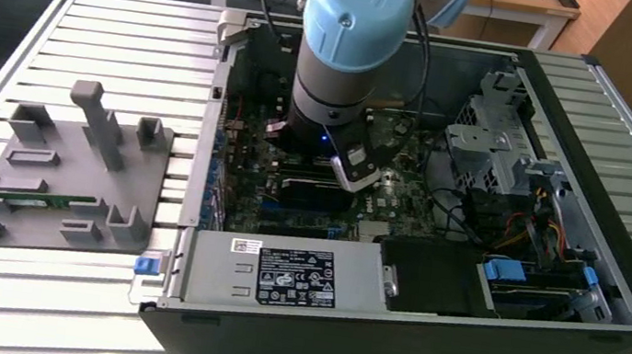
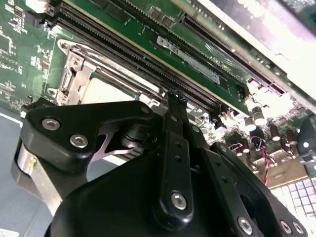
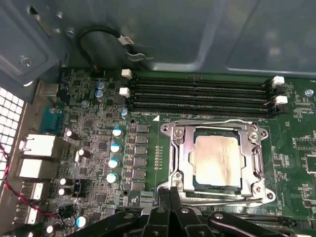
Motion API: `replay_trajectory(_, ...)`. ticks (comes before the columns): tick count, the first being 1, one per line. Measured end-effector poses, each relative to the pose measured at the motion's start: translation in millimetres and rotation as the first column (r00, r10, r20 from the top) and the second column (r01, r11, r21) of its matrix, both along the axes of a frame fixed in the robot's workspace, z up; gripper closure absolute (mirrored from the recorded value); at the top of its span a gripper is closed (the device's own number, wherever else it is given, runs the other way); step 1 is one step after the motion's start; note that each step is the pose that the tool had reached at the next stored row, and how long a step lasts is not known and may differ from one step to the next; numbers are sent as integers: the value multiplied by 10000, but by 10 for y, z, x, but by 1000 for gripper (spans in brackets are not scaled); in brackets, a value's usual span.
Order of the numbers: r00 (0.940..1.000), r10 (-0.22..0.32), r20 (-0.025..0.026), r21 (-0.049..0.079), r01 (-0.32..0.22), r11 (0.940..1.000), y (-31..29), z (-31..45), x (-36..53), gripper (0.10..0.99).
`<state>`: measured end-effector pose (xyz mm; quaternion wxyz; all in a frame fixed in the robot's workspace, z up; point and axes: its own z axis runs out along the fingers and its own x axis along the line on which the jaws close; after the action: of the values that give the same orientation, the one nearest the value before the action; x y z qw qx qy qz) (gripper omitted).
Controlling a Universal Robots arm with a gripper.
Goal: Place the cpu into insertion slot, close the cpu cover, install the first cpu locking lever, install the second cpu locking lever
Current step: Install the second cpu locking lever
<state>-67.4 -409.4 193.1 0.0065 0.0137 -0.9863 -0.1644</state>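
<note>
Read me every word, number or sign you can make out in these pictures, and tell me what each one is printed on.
Nothing is clear enough to quote.
Black-and-white label on the grey metal power supply box: print and symbols, too small to read.
Small white sticker just left of that label: too small to read.
Long grey sticker between the black slots: blurred.
White markings on the green motherboard: too small to read.

Memory slots (image 3: 202, 94) flank cpu cover (image 3: 215, 159) (case wall (image 3: 197, 34) beyond).
</note>
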Motion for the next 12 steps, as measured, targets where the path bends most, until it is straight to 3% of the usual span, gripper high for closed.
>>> replay_trajectory(12, 10000, 0, 1, 192, 0, 9998, 0, -59, -38, 980)
